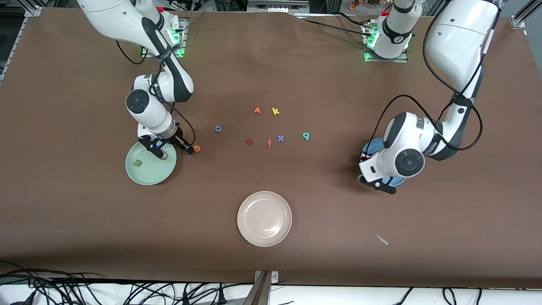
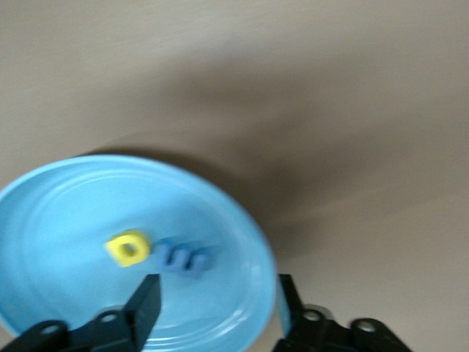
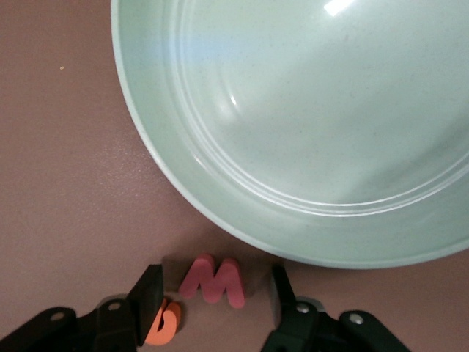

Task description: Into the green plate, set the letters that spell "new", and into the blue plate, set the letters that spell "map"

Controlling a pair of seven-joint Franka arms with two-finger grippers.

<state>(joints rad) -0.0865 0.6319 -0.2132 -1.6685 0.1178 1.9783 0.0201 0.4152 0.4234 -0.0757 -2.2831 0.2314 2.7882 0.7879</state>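
Letters sorted between two plates

The right tool [image 3: 212, 297], fingers apart, straddles the red w [image 3: 213, 279] beside the green plate [image 3: 220, 183]; the left tool [image 2: 216, 308], fingers apart, is held over the blue plate [image 2: 58, 205] containing yellow a [image 2: 127, 248] and blue m [image 2: 185, 258].

The n [image 1: 137, 162] lies in the green plate [image 1: 159, 176], near the table's [image 1: 84, 212] right-arm end. The e [image 3: 165, 323] and w [image 3: 213, 279] sit just outside its rim. The a [image 2: 127, 248] and m [image 2: 185, 258] lie in the blue plate [image 2: 58, 213].

Olive n [image 1: 137, 162] lay in the green plate [image 1: 146, 176]; orange e [image 3: 163, 323] and pinkish-red w [image 3: 213, 279] sat just outside it. Yellow a [image 2: 127, 248] and blue m [image 2: 185, 257] were in the blue plate [image 2: 58, 198], teal p [image 1: 305, 136] out on the table.
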